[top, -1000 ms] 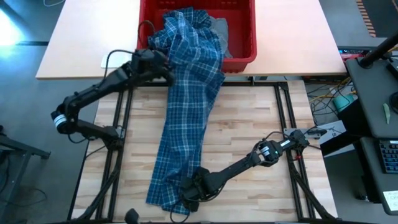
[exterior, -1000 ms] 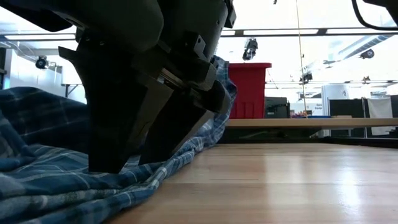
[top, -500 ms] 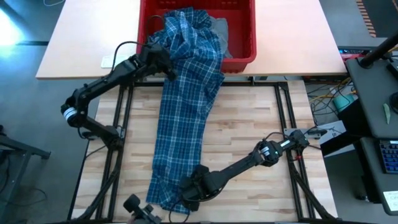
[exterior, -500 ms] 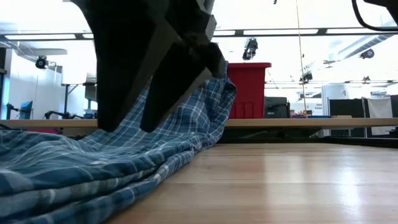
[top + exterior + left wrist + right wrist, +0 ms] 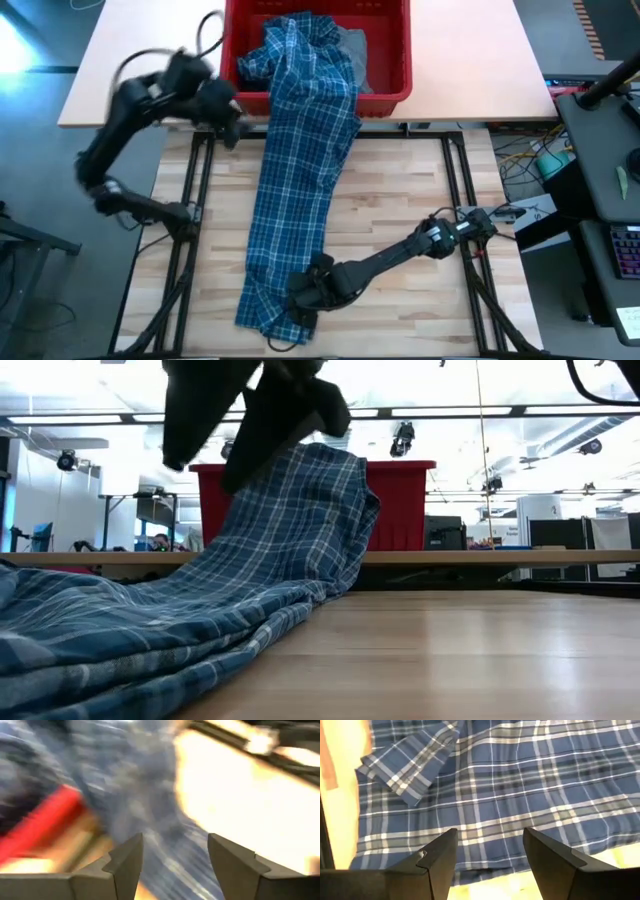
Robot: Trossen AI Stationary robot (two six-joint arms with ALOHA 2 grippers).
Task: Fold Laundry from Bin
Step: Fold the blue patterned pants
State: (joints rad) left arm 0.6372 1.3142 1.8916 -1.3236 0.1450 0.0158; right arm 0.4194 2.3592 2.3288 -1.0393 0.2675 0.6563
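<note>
The plaid shirt (image 5: 300, 190) lies in one long strip from inside the bin (image 5: 390, 60) down the table; its near hem sits directly beneath the right gripper (image 5: 305, 295), whose fingers are spread and empty. The left gripper (image 5: 228, 118), also parted and holding nothing, hangs beside the bin's corner, just clear of the shirt's far end.

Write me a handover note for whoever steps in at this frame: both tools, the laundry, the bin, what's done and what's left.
Left tool: open, empty, beside the bin's near left corner, clear of the cloth.
Right tool: open, holding nothing, over the plaid shirt's near end.
Plaid shirt: stretched from the red bin over its front rim and down the wooden table; its top end is still inside the bin.
Grey garment: still in the bin, partly under the shirt.
Done: shirt mostly pulled out.
Left: free its top end, spread it flat, fold it, then handle the rest.
</note>
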